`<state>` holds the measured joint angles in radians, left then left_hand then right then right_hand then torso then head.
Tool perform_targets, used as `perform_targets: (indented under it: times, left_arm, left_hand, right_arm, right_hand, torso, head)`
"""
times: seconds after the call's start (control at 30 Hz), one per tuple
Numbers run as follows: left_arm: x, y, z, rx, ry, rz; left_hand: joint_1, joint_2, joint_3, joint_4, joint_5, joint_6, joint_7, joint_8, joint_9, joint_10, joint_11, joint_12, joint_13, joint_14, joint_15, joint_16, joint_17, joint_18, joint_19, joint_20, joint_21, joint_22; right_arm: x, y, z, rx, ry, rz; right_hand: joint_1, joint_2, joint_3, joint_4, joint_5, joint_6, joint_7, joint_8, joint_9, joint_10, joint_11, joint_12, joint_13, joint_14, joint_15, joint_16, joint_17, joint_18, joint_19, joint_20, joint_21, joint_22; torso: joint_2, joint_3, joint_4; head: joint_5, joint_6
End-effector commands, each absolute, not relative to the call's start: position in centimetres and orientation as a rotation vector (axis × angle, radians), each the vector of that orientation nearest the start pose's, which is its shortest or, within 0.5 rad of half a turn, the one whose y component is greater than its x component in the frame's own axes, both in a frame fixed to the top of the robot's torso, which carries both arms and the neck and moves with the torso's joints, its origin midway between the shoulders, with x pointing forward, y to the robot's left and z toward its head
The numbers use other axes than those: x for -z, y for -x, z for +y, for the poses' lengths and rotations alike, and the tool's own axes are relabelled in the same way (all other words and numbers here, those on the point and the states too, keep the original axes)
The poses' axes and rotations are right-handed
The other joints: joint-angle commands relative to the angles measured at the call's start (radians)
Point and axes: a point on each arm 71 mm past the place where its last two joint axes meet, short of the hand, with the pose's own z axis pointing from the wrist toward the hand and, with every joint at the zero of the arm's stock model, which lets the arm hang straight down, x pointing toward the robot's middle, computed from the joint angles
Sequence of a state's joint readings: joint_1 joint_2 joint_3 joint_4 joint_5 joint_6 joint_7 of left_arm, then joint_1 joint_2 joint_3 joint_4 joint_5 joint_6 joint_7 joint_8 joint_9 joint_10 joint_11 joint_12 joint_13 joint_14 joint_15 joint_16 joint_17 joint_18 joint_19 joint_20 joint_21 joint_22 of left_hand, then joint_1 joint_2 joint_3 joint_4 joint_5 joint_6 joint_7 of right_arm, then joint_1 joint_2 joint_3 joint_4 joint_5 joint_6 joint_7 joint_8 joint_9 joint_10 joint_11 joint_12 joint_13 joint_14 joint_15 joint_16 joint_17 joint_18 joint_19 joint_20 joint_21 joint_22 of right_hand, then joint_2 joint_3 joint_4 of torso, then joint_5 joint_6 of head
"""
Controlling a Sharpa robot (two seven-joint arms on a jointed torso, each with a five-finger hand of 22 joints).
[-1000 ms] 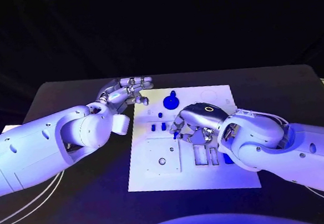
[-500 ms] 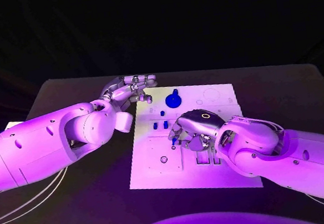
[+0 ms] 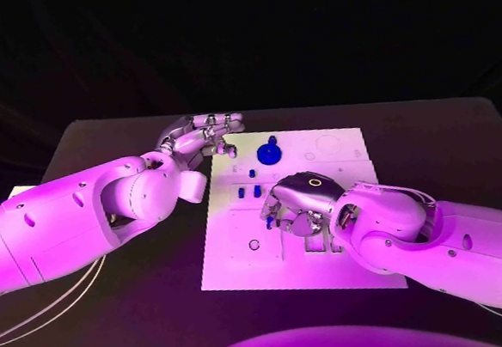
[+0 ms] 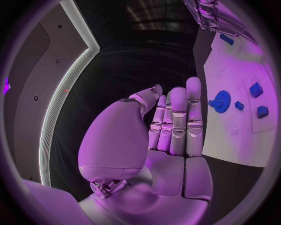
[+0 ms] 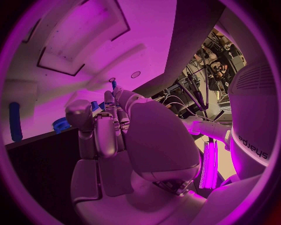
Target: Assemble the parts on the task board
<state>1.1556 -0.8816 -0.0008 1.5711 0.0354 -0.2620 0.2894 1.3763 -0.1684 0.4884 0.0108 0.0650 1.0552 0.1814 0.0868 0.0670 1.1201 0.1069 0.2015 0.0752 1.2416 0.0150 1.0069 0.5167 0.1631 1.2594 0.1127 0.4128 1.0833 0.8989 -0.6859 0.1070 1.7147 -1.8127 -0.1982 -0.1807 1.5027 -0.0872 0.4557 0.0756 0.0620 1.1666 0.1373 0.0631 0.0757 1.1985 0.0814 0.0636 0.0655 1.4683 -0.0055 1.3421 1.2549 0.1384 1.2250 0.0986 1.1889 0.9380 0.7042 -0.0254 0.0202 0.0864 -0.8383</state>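
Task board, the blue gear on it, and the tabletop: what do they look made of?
Task board: looks like rigid white plastic, matte, with sharp-edged recesses; painted metal is possible. Blue gear: likely moulded or printed plastic, uniform saturated colour, slight sheen, fine teeth visible in the left wrist view. Tabletop: dark and matte with no glare; its material cannot be told.

Task board (image 3: 338, 262): smooth matt white plate, looks plastic. Blue gear part (image 3: 271, 153): glossy plastic. Table (image 3: 132, 310): matt black, flat. Left hand (image 3: 206, 136) and right hand (image 3: 293, 207): shiny metal-look segments. Arm shells (image 3: 70, 223): smooth glossy plastic. Left wrist view: palm (image 4: 170, 173) satin smooth.
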Motion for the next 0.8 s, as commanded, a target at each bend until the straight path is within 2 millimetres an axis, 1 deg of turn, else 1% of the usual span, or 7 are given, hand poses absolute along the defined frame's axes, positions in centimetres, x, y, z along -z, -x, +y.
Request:
perform_targets:
  times: [0.03, 0.43, 0.63, 0.8]
  left_arm:
    - [18.8, -47.6, 20.9, 1.596, 1.231, 1.521]
    - [18.8, -47.6, 20.9, 1.598, 1.231, 1.526]
    - [18.8, -47.6, 20.9, 1.599, 1.232, 1.528]
    - [18.9, -47.6, 20.9, 1.596, 1.235, 1.537]
  left_hand:
    - [0.002, 0.006, -0.005, -0.002, -0.003, -0.007, 0.001, -0.007, -0.001, -0.006, 0.000, 0.005, -0.001, -0.006, 0.002, -0.003, -0.001, 0.017, -0.007, 0.000, -0.005, -0.001]
    - [0.002, 0.006, -0.005, -0.002, -0.003, -0.007, 0.001, -0.007, -0.001, -0.006, 0.000, 0.005, -0.001, -0.006, 0.002, -0.003, -0.001, 0.017, -0.007, 0.000, -0.005, -0.001]
    - [0.002, 0.006, -0.005, -0.002, -0.003, -0.007, 0.001, -0.007, -0.001, -0.006, 0.000, 0.005, -0.001, -0.006, 0.002, -0.003, -0.001, 0.017, -0.007, 0.000, -0.005, -0.001]
    - [0.001, 0.007, -0.007, -0.001, -0.003, -0.008, 0.001, -0.006, -0.001, -0.008, 0.000, 0.007, -0.002, -0.008, 0.003, -0.004, -0.004, 0.017, -0.007, 0.001, -0.006, -0.002]
  right_arm:
    - [23.7, -39.0, -7.2, -0.823, 0.492, 1.699]
    - [24.2, -39.1, -7.2, -0.798, 0.499, 1.720]
    - [24.8, -38.9, -6.9, -0.787, 0.525, 1.736]
    - [25.3, -38.7, -6.8, -0.777, 0.541, 1.759]
  right_hand:
    - [-0.008, 0.003, 0.008, -0.001, 0.003, -0.002, 0.006, 0.004, 0.001, 0.002, -0.001, 0.003, 0.000, 0.049, 0.002, 0.004, -0.001, -0.012, 0.004, 0.000, 0.004, -0.001]
    - [-0.009, 0.003, 0.009, -0.002, 0.004, -0.001, 0.006, 0.004, 0.001, 0.002, -0.001, 0.003, 0.000, 0.049, 0.002, 0.003, -0.002, -0.012, 0.004, 0.000, 0.004, -0.001]
    - [-0.009, 0.003, 0.010, -0.002, 0.004, -0.001, 0.006, 0.005, 0.001, 0.003, -0.001, 0.003, 0.000, 0.049, 0.002, 0.002, -0.003, -0.012, 0.003, 0.000, 0.003, -0.002]
    - [-0.010, 0.003, 0.010, -0.003, 0.005, -0.001, 0.006, 0.005, 0.001, 0.003, -0.001, 0.003, 0.000, 0.048, 0.002, 0.001, -0.005, -0.012, 0.003, 0.000, 0.003, -0.002]
  torso:
    - [0.000, 0.0000, 0.0001]
    - [0.000, -0.0001, -0.0007]
    - [0.000, 0.0006, 0.0000]
    - [0.000, -0.0001, 0.0003]
  head:
    - [0.000, -0.002]
    - [0.002, -0.006]
    - [0.002, -0.006]
    - [0.002, -0.007]
